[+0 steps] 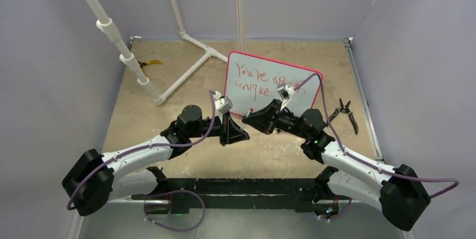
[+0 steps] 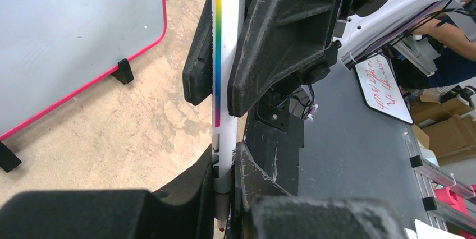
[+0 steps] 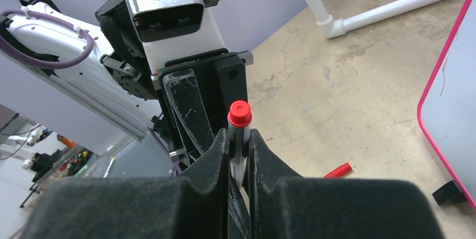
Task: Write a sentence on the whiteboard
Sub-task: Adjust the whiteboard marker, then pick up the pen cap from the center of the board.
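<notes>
The left jaws and the right jaws are both squeezing shut on the marker [image 2: 224,132], near the whiteboard [image 1: 247,96] that is showing the red sentence [image 1: 252,72].

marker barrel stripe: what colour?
Rainbow gradient, running lengthwise down the white marker. It shows best in the left wrist view.

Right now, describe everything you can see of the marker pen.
The marker is a slim white pen, plastic by its look, with a rainbow stripe along the barrel and a red end. Both grippers are shut on it in mid-air: the right gripper near the red end, the left gripper farther along. It hangs just in front of the whiteboard, not touching it. A loose red piece, perhaps its cap, lies on the table nearby.
</notes>
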